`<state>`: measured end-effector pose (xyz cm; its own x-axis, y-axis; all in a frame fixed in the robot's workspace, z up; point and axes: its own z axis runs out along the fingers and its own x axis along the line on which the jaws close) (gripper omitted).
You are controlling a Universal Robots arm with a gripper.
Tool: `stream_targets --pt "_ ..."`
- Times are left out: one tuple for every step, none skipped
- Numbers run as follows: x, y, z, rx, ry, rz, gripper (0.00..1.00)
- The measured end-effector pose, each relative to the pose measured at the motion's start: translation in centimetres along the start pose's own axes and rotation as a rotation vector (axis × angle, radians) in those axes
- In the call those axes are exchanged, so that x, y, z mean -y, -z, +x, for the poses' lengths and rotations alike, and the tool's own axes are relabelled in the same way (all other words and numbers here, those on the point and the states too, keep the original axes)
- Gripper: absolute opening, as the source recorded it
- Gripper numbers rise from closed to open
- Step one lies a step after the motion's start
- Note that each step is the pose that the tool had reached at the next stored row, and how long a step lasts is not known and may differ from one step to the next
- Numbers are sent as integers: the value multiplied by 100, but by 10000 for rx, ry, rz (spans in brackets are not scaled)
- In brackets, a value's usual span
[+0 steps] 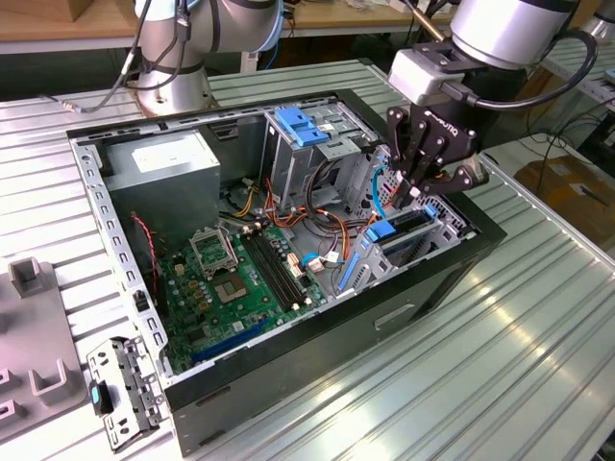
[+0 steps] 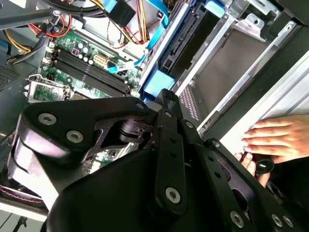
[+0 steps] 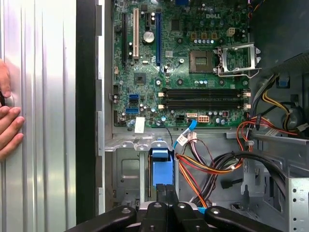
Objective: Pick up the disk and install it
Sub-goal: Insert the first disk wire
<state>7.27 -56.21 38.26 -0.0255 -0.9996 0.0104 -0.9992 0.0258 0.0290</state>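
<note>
The disk point(image 1: 396, 233) stands on edge in the steel drive cage point(image 1: 444, 230) of the open computer case point(image 1: 288, 360), blue plastic rail uppermost so it can slide home. My claw point(image 1: 415, 192) has its black fingers closed together at that rail. I can't tell whether they truly pinch it. A person's hand point(image 3: 7, 125) rests on the ribbed surface point(image 1: 500, 365).

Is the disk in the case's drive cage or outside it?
In the cage: the disk stands on edge between the walls of the drive cage, with the gripper directly above it. Fully seated: cannot tell.
</note>
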Motion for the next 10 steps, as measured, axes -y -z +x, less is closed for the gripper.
stream_targets --pt "17 0 -1 0 -1 0 11" --pt "53 2 -1 0 0 0 11" --pt "85 3 -3 -1 0 0 11" --pt "95 3 -3 -1 2 0 11" --pt "103 3 -4 0 15 0 11" --pt "107 3 -4 0 55 0 11" --pt "110 3 -3 -3 122 1 11" --pt "112 4 -3 -7 235 2 11" --pt "114 8 -2 -11 316 3 11" --pt "116 14 -3 -13 395 3 11"
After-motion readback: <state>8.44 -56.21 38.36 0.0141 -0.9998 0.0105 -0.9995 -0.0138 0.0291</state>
